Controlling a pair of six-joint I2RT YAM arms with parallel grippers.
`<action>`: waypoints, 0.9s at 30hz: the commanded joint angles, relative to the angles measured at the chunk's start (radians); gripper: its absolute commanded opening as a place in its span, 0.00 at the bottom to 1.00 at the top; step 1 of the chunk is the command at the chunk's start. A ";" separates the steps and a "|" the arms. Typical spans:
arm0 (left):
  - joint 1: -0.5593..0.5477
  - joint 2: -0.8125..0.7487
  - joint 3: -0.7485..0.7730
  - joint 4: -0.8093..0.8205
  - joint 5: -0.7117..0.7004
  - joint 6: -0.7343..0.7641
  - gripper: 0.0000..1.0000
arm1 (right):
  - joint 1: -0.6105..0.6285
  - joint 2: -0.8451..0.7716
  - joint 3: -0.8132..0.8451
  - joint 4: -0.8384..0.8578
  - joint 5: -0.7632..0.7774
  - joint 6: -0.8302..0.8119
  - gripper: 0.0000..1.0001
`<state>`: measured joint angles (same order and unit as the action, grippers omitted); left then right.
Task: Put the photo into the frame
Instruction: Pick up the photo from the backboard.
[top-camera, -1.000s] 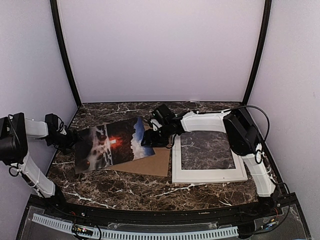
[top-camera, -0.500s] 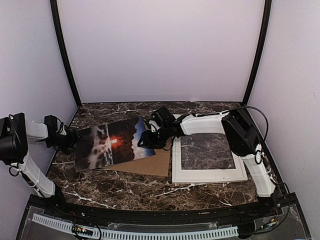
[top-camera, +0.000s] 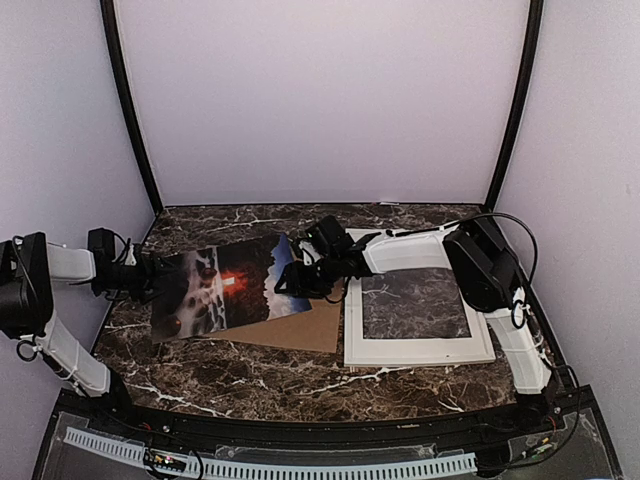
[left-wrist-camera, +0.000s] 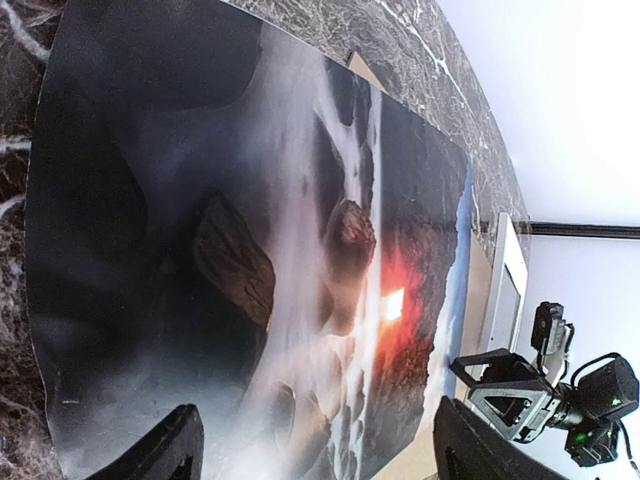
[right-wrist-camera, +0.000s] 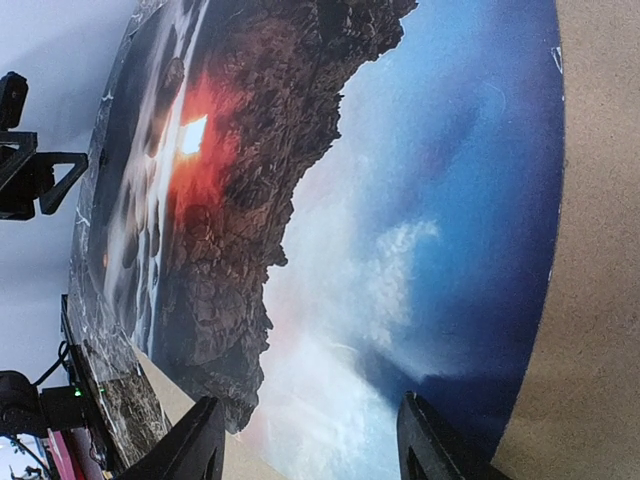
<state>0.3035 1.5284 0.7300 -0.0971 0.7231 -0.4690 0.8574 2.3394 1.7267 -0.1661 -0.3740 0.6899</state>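
Marble-patterned brown stone forms the table (top-camera: 250, 375) on which the photo (top-camera: 228, 290) is seen lying, left of centre and wholly outside the frame (top-camera: 420, 353). The print's red sun, dark rocks and blue cloudy sky are turned upward, and its right part is spread over a plain brown backing board (top-camera: 305, 330), one corner of which is exposed at the near side. The thin white frame is laid flat just to the right of that board, with the marble visible through its opening. The left gripper (top-camera: 150, 278) is placed at the photo's left edge, its black fingers (left-wrist-camera: 185, 450) spread wide apart with the print's edge shown between them in the left wrist view; nothing is clamped. The right gripper (top-camera: 290, 282) is positioned at the opposite edge, over the blue sky portion, between the photo and the frame; its fingers (right-wrist-camera: 205, 440) are likewise parted and no grasp is shown. The two arms are thus set facing each other across the print. Whether either edge of the photo is raised off the surface cannot be told.
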 joint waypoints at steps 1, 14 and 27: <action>0.000 -0.057 -0.007 -0.001 0.032 0.001 0.82 | 0.011 0.041 -0.055 -0.108 0.007 0.008 0.60; 0.000 -0.010 0.170 -0.063 -0.311 0.030 0.85 | 0.011 -0.023 -0.102 -0.035 0.028 -0.005 0.59; -0.001 0.261 0.355 -0.082 -0.366 0.046 0.83 | 0.009 -0.036 -0.105 -0.025 0.020 -0.041 0.59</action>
<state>0.3035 1.7649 1.0367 -0.1459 0.3729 -0.4496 0.8597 2.3016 1.6527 -0.1112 -0.3702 0.6636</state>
